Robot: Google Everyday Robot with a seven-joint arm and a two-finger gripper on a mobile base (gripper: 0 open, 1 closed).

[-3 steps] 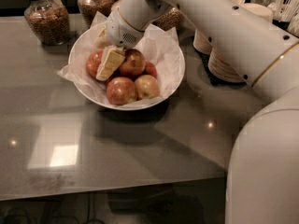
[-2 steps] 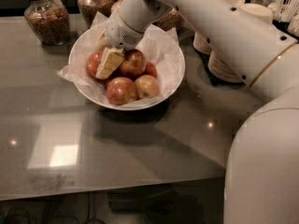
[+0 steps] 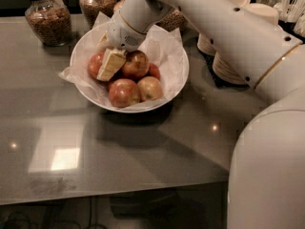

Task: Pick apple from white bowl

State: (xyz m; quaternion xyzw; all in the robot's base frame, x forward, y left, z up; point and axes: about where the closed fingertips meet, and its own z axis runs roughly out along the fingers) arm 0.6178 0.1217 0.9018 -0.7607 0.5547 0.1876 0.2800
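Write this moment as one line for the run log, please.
gripper: down in bowl, among apples | apple lifted: no | behind bowl: jars

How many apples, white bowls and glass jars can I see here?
Apples: 5 showing
White bowl: 1
Glass jars: 2 in plain view
Total: 8
The pincer is down among the apples, left side of the bowl.

There is only one camera. It looks down from high up at the gray table (image 3: pixel 143 161), facing the far edge where the glass jars (image 3: pixel 47 20) stand. The robot's big white arm (image 3: pixel 248 46) is very close and fills the right side. The white bowl (image 3: pixel 176 87) is near, up in the middle, and the gripper (image 3: pixel 109 63) is down inside it on the apples (image 3: pixel 124 92).
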